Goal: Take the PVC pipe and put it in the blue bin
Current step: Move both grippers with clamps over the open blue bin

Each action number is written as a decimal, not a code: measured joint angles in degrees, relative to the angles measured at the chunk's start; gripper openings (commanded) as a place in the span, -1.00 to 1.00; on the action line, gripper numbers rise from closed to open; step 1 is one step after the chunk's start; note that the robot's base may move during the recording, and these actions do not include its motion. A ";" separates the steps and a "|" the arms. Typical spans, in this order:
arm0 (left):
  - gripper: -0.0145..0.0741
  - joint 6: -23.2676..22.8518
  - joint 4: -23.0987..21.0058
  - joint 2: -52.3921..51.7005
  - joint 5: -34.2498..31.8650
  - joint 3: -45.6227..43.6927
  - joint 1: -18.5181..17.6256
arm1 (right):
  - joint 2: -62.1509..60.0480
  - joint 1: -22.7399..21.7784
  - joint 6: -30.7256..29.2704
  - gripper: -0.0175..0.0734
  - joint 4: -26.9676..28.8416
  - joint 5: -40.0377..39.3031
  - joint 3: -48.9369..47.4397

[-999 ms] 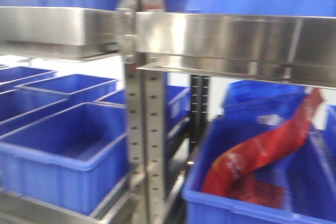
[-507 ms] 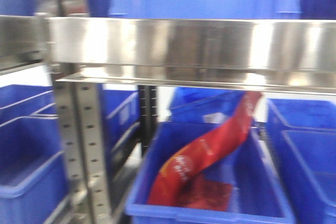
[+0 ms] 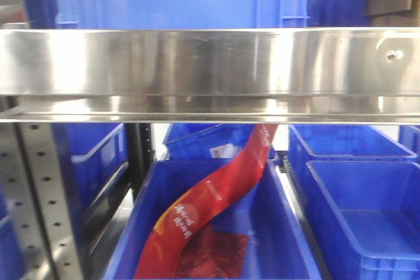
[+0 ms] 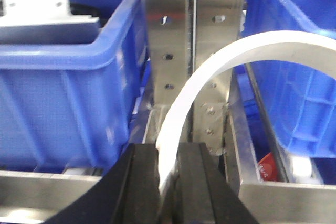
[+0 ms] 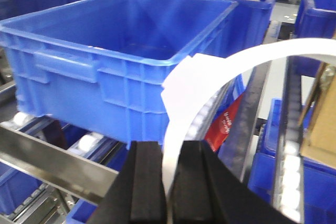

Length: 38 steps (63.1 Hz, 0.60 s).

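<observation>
Gleaming stainless steel shelving (image 3: 210, 63)

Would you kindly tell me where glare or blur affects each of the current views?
Front-facing view: bright glare streaks on the stainless steel shelf rail; the red plastic bag has soft lettering. Left wrist view: the white C-shaped finger of the left gripper is soft-edged. Right wrist view: the white finger of the right gripper looks washed out.
</observation>
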 measured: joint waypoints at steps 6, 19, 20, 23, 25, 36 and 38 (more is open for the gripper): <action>-0.92 0.00 0.00 0.00 0.00 0.00 0.00 | 0.00 0.00 0.00 -0.95 0.00 0.00 0.00; -0.92 0.00 0.00 0.00 0.00 0.00 0.00 | 0.00 0.00 0.00 -0.95 0.00 0.00 0.00; -0.92 0.00 0.00 0.00 0.00 0.00 0.00 | 0.00 0.00 0.00 -0.95 0.00 0.00 0.00; -0.92 0.00 0.00 0.00 0.00 0.00 0.00 | 0.00 0.00 0.00 -0.95 0.00 0.00 0.00; -0.92 0.00 0.00 0.00 0.00 0.00 0.00 | 0.00 0.00 0.00 -0.95 0.00 0.00 0.00; -0.92 0.00 0.00 0.00 0.00 0.00 0.00 | 0.00 0.00 0.00 -0.95 0.00 0.00 0.00; -0.92 0.00 0.00 0.00 0.00 0.00 0.00 | 0.00 0.00 0.00 -0.95 0.00 0.00 0.00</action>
